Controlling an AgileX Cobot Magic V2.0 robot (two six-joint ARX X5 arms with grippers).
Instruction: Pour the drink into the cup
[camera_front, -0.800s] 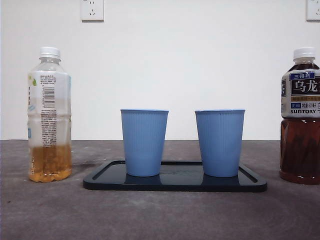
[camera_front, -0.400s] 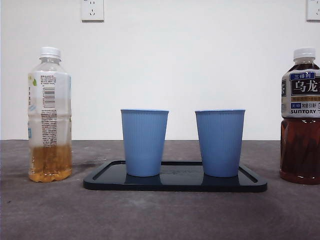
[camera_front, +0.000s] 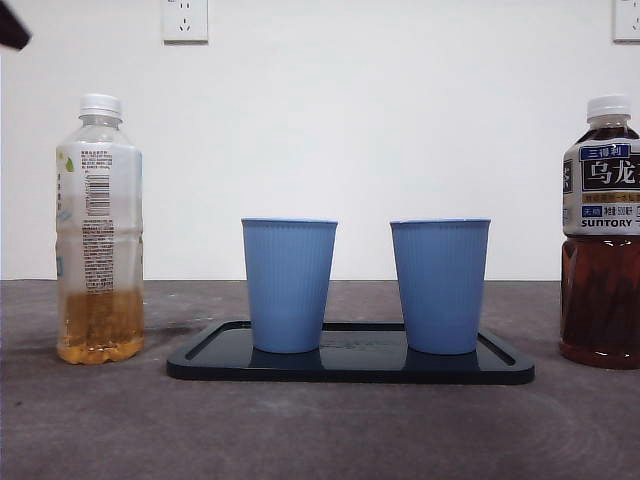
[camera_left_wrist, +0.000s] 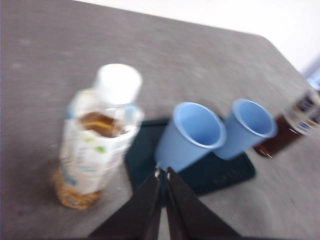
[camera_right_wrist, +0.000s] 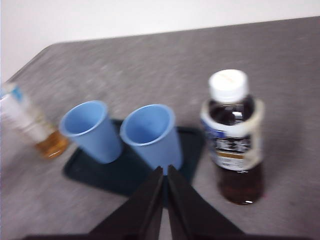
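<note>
Presently, a grey tabletop (camera_front: 90, 420) carries four vessels in a row before a white wall (camera_front: 380, 120).

Far left stands the pale bottle (camera_front: 98, 230), upright, white cap on, amber drink filling only its lowest part. It rests directly on the tabletop, just beside the left end of the tray (camera_front: 200, 362) and apart from it.

The tray, dark and glossy, lies flat at centre. The left cup (camera_front: 289, 285) and the right cup (camera_front: 440, 286), both blue and ribbed, stand upright on it, near each other without touching. The wrist views look into both cups; both look empty.

Far right stands the dark bottle (camera_front: 602, 240), upright, white cap on, brown tea reaching nearly to the neck, cut by the picture's edge. It stands on the tabletop clear of the tray.

Two wall sockets (camera_front: 184, 19) sit at the top of the wall, one above the tray's left end and one at the right edge.

A black tip (camera_front: 12, 26) shows at the upper left corner; which arm it belongs to cannot be told from that view.

The left gripper (camera_left_wrist: 162, 174) hangs above the tabletop over the pale bottle's side, jaws clenched together on nothing. The right gripper (camera_right_wrist: 164, 170) hangs above the dark bottle's side, jaws likewise pressed together, grasping nothing.
</note>
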